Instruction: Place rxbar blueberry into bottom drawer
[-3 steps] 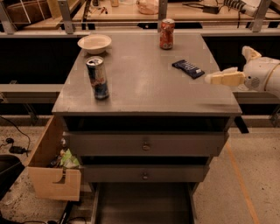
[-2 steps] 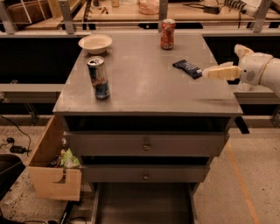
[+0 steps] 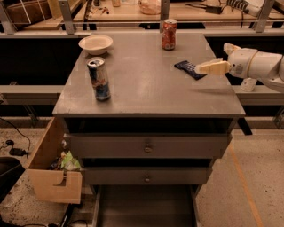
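I reckon I'm working in a lab or workshop: behind the jaws of my gripper (image 3: 199, 68), which hangs over the right edge of the grey metal cabinet's (image 3: 146, 146) tabletop (image 3: 146, 88), runs a cluttered wooden workbench (image 3: 128, 12) with cables (image 3: 208, 7) and metal posts (image 3: 66, 15), and far below them lies speckled concrete floor (image 3: 253, 177).

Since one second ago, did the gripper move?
Yes. The gripper has moved left, closer to the rxbar blueberry, which lies in the same place on the grey cabinet top.

End of rxbar blueberry (image 3: 184, 66) is covered by gripper (image 3: 200, 69) at right edge of cabinet (image 3: 146, 88); bottom drawer (image 3: 144, 206) at cabinet's foot is cropped.
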Motion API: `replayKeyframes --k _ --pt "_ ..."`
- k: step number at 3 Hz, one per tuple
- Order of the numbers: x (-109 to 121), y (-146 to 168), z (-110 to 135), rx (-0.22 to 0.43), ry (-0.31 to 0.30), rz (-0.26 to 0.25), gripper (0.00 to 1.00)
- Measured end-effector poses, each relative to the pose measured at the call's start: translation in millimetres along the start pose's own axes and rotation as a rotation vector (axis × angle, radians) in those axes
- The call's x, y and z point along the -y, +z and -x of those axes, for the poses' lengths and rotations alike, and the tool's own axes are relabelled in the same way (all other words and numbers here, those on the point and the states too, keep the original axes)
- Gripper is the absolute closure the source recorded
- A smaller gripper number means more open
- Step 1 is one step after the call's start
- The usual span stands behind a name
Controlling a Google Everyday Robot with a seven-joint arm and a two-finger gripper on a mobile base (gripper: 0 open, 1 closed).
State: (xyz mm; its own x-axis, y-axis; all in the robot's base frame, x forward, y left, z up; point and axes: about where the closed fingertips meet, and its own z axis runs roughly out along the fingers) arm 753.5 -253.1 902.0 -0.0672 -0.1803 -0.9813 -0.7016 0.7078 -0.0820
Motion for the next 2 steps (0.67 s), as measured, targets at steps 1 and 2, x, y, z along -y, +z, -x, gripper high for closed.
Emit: replayKeyframes --k 1,2 --pt "7 13 -14 -0.027 0.001 -0.010 0.00" --pt "9 27 -32 -0.043 0.017 -0.007 0.00"
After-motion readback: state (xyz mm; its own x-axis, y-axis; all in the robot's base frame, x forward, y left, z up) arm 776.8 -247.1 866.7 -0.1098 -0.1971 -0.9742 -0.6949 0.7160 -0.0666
